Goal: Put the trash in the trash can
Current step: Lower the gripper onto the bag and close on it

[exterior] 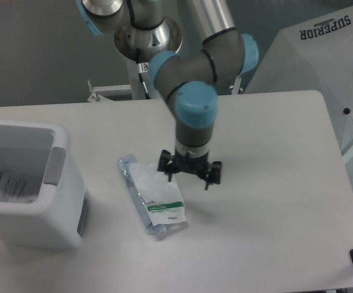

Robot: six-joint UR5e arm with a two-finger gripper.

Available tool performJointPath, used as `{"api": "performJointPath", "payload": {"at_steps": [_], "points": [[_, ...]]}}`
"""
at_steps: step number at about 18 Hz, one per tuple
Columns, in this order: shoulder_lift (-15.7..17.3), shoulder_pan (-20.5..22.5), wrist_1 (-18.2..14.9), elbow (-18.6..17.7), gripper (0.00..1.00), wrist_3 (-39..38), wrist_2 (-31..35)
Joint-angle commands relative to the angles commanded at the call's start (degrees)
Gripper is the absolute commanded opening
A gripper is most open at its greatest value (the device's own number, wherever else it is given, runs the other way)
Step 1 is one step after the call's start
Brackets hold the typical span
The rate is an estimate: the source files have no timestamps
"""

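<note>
We find the arm reaching down from its white pedestal at the rear of the worktop, its blue-capped wrist pointing straight down. The pincer hangs above the worktop just to the right of the trash, its 2 fingers spread apart with nothing between them; we see a dark shadow on the surface beneath it, so it is not in contact with the worktop.

The trash lies near the middle of the worktop as 2 items, one on the other. The flat white pouch lies on top, its green-striped label toward the front edge. The clear bottle lies under it, running diagonally from upper left to lower right; only its left edge and both ends show beyond the pouch. We cannot make out the bottle's label from this view. One of the pincer's fingertips appears over the pouch's upper right corner; it does not touch the pouch.

The trash can stands at the left edge of the worktop, upright, well apart from the trash, with its grey panel facing the pouch. Through its open top we see 1 pale, printed piece lying inside; what it is we cannot tell.

A white canopy with the printed word SUPERIOR stands beyond the worktop's right rear corner.
</note>
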Motion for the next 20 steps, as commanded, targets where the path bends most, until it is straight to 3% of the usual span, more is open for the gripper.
{"api": "performJointPath", "payload": {"at_steps": [7, 15, 20], "points": [[-3.43, -4.58, 0.00, 1.32, 1.00, -10.91, 0.35], [-4.66, -5.64, -0.09, 0.97, 1.00, -11.63, 0.70], [-4.66, -5.81, -0.09, 0.70, 0.77, -11.63, 0.70]]}}
